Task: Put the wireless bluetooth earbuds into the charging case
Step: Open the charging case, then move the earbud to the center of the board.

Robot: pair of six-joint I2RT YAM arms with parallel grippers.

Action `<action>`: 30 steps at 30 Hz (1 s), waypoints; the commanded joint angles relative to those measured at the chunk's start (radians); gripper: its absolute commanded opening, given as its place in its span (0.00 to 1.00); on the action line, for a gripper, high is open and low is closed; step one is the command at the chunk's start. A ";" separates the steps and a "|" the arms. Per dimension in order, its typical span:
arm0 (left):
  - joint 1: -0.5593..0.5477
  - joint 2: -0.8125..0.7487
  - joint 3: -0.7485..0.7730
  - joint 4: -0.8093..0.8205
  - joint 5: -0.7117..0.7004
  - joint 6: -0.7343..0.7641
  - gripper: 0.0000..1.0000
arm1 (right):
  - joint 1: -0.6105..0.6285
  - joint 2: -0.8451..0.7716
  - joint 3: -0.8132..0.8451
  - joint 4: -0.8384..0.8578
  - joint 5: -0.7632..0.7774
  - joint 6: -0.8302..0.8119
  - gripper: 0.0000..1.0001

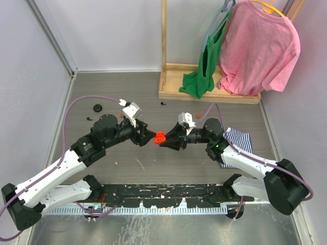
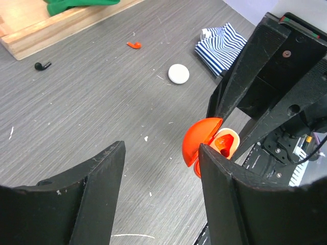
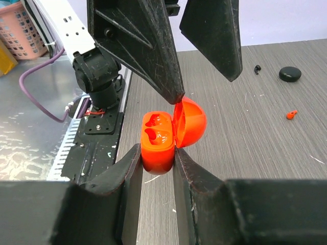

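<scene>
2 arms met mid-table with the open red case between them.
The left gripper (image 2: 162, 153) stood with its fingers spread and nothing between them, 1 fingertip right at the raised lid (image 3: 190, 121) of the charging case (image 3: 156, 132). The right gripper (image 3: 157, 153) had that case pinched by its lower body, up off the table as it looked, with the 2 wells facing the left arm. No bud sat in either well. A red earbud (image 3: 292, 114) and a black earbud (image 3: 257, 69) lay on the table, well apart from the case. To my eye, any next pick wanted a light fingertip pinch across the bud, with the right arm keeping the case level.
</scene>
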 commanded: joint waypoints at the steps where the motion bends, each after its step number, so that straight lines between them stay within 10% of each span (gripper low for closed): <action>1: 0.009 -0.010 0.039 0.062 -0.073 -0.002 0.62 | 0.007 -0.010 -0.005 0.010 0.048 -0.042 0.01; 14: 0.067 0.131 0.061 -0.036 -0.460 -0.114 0.59 | 0.007 -0.022 -0.136 0.137 0.373 -0.091 0.01; 30: 0.336 0.545 0.194 -0.110 -0.590 -0.331 0.56 | 0.007 0.064 -0.290 0.420 0.601 -0.110 0.01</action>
